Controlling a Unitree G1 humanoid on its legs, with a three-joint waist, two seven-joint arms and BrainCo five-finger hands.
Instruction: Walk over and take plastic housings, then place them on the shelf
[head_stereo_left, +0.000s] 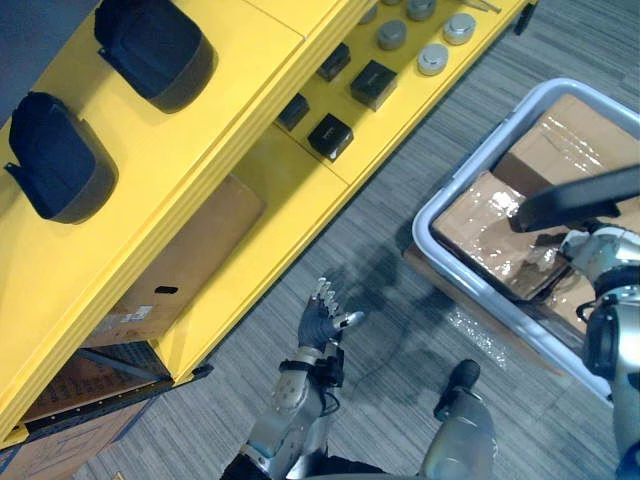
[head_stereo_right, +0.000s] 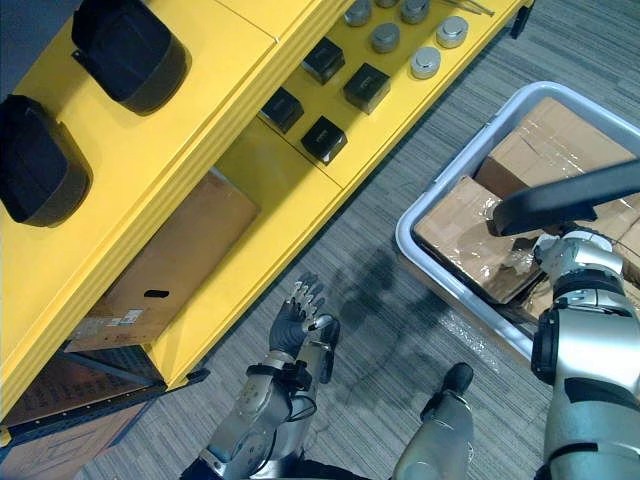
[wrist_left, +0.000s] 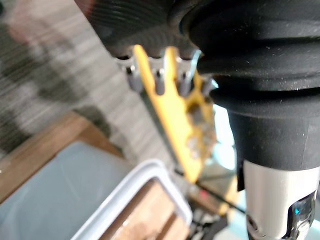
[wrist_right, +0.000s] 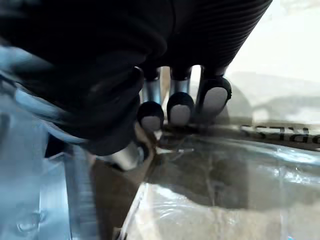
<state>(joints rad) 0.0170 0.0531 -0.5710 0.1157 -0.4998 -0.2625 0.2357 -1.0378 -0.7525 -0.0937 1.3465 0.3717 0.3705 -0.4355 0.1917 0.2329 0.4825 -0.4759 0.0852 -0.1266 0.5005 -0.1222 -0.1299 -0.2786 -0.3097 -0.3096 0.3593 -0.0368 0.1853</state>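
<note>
Grey bin (head_stereo_left: 425, 231) holds film-wrapped cardboard boxes (head_stereo_left: 480, 226), right hand (wrist_right: 180, 106) over them

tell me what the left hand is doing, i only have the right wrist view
Observer: The left hand is open and empty, above the grey carpet beside the yellow shelf.
Operator: any housings up there yet
Observer: Yes, two rounded black plastic housings lie on the shelf's top tier.
Operator: ok and what is my right hand over
Observer: The right hand is over a pale grey plastic bin holding film-wrapped cardboard boxes, which stands on the carpet apart from the shelf.
</note>
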